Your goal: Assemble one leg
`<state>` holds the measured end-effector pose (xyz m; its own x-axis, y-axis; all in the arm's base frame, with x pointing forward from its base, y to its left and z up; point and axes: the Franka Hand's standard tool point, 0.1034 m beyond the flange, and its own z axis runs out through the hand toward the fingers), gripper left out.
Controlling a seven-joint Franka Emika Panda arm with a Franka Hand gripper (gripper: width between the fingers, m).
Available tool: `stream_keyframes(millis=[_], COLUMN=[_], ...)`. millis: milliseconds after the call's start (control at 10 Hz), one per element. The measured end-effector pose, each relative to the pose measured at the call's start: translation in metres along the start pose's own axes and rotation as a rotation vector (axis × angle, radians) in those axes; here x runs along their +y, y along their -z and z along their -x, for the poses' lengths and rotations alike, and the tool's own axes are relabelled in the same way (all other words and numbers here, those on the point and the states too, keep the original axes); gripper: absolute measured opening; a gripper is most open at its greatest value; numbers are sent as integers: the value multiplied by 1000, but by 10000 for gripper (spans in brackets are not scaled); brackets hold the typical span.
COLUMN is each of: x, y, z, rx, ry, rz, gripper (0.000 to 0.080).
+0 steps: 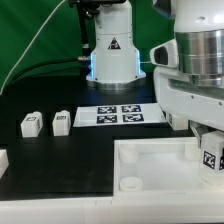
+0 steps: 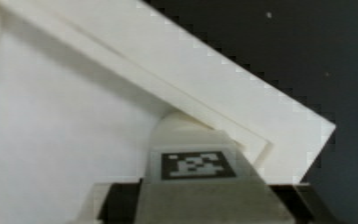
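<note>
Table (image 1: 70, 150), black, is cut off at the left edge of the exterior view. Arm (image 1: 198, 70) is seen large at the exterior view's right, its upper links out of frame; the wrist is held over the tray with the gripper (image 2: 197, 200) pointed down. Tray (image 1: 150, 165), white and rimmed, is cropped along the right edge and partly covered by the arm; in the wrist view only one angled, blurred stretch of its rim is shown. Marker board (image 1: 122, 115) is seen whole, flat on the table behind the tray. Leg (image 2: 197, 165) is held at the exterior view's far right, above the tray's rim and partly clipped by the frame edge. Its long axis is read as roughly upright, far end toward the tray, a tagged face turned to each camera. Contact between leg and tray cannot be made out. Dark fingers (image 2: 119, 203) are pressed against both sides of the leg, so the gripper is clamped on it. A second leg (image 1: 30, 123) and a third leg (image 1: 61, 121) are noted near each other on the table at the exterior view's left, well apart from the arm.
</note>
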<state>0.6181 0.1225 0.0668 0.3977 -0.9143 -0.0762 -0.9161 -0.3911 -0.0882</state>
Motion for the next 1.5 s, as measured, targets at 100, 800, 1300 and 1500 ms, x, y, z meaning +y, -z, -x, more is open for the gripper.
stream_keyframes(millis=[100,800,1300,1500], x=[0,1,2,5], y=[0,-2,-1,-1], z=[0,5,1,-1], rx=[-6,-12,-10,-5], ry=[-76,-19,381,630], rz=[-3,1,-1,26], gripper=[295,641,649,649])
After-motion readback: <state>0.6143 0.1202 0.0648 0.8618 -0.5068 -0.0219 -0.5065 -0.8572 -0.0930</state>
